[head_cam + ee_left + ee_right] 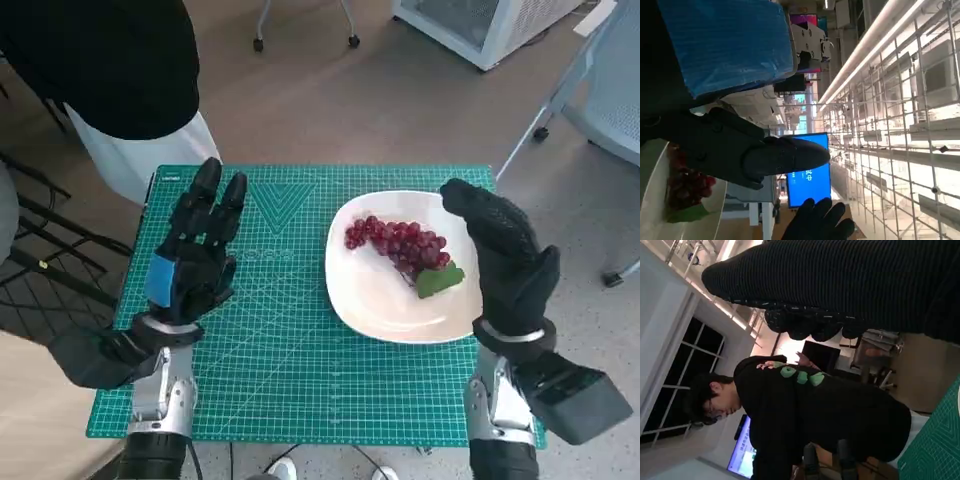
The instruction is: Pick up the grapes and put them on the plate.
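Grapes (400, 241): red bunch w/ a green leaf at one end, lying on the white plate (370, 300), toward its far part. Plate sits on the green cutting mat (290, 350), right half.

Left hand (195, 255): raised over the mat's left side, well apart from plate. Fingers straight, spread, pointing away from the robot; nothing in them. Blue tape on its back faces the head cam.

Right hand (505, 255): gloved, raised at the plate's right rim, just beside the grapes. Fingers extended, released; no object held. Contact w/ plate rim: none, the hand is well above it.

Left wrist view: taped back and one dark finger fill most of the frame's left half; only a slice of plate (650, 170) and grapes (685, 185) shows at the edge, dim. The gloved right hand's (817, 222) fingertips enter, cut off by the frame.

Right wrist view: the glove (850, 285) is a dark band; fingers barely readable. Beyond it, a person (810, 415) in a black top, standing near the table; a corner of the mat (940, 445) is cut off.

Head view: the person's dark top is beyond the mat's far-left corner.
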Robot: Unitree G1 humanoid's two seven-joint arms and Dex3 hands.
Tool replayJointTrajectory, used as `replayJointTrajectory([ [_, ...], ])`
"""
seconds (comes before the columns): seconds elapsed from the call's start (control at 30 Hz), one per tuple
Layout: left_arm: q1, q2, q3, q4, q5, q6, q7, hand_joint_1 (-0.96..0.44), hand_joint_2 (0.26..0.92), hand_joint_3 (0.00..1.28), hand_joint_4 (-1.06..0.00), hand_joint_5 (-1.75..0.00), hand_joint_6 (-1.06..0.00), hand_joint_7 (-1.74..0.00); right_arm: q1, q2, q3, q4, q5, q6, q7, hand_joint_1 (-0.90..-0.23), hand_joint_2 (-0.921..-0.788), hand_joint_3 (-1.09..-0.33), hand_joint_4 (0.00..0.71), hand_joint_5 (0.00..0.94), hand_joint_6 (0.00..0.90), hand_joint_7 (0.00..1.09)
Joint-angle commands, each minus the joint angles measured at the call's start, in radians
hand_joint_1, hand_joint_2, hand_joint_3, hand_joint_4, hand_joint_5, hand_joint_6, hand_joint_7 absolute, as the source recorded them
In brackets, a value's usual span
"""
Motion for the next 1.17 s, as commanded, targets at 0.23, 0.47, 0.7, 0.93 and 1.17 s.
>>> replayJointTrajectory([
  [0.23,0.010,-0.002,0.005,0.003,-0.007,0.004,-0.023,-0.62,0.921,0.43,-0.14,0.00,-0.21,-0.02,0.021,0.000,-0.005,0.005,-0.005,0.018,-0.011,-0.685,-0.921,-0.690,0.391,0.003,0.072,0.43],
  [0.47,0.011,0.000,0.009,0.003,-0.006,0.006,-0.025,-0.62,0.921,0.43,-0.14,0.00,-0.21,-0.02,0.019,-0.003,-0.006,0.007,-0.008,0.019,-0.013,-0.685,-0.921,-0.691,0.392,0.003,0.072,0.43],
  [0.7,0.010,-0.002,0.013,0.002,-0.005,0.003,-0.021,-0.61,0.921,0.42,-0.15,0.00,-0.22,-0.02,0.017,-0.006,-0.007,0.004,-0.004,0.023,-0.009,-0.685,-0.921,-0.689,0.393,0.003,0.074,0.43],
  [0.93,0.009,-0.004,0.014,0.000,0.003,-0.002,-0.012,-0.59,0.921,0.42,-0.15,0.00,-0.21,-0.01,0.018,-0.009,-0.007,-0.001,-0.001,0.029,-0.007,-0.685,-0.921,-0.688,0.393,0.003,0.075,0.42],
  [1.17,0.013,-0.022,0.020,0.006,0.026,-0.062,0.011,-0.22,0.921,0.22,-0.24,-0.02,-0.37,-0.08,0.017,-0.012,-0.008,-0.001,0.002,0.036,-0.005,-0.685,-0.921,-0.689,0.393,0.002,0.075,0.42],
])
